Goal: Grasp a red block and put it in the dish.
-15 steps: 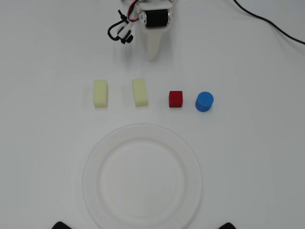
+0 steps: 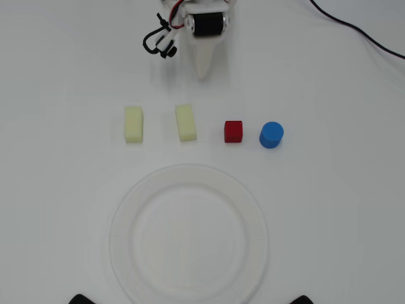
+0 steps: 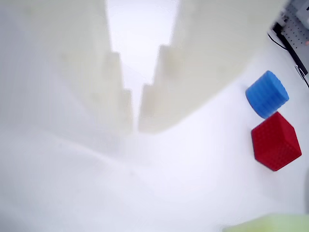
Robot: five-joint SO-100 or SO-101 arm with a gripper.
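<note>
The red block [image 2: 233, 131] sits on the white table, right of centre, beside the blue cylinder [image 2: 271, 135]. The dish [image 2: 126, 209], a large white plate with a ribbed rim, lies at the front and holds nothing. My gripper [image 2: 202, 73] is at the back of the table, its white fingers together and pointing toward the blocks, well apart from them. In the wrist view the two white fingers [image 3: 120, 106] stand nearly closed with a thin gap, holding nothing; the gripper tip [image 3: 136, 126] is left of the red block [image 3: 275, 141] and the blue cylinder [image 3: 267, 94].
Two pale yellow rectangular blocks [image 2: 133, 123] [image 2: 185, 122] lie left of the red block; one shows at the wrist view's bottom edge [image 3: 270, 224]. A black cable [image 2: 354, 28] runs across the back right corner. Two dark objects [image 2: 82, 299] sit at the front edge.
</note>
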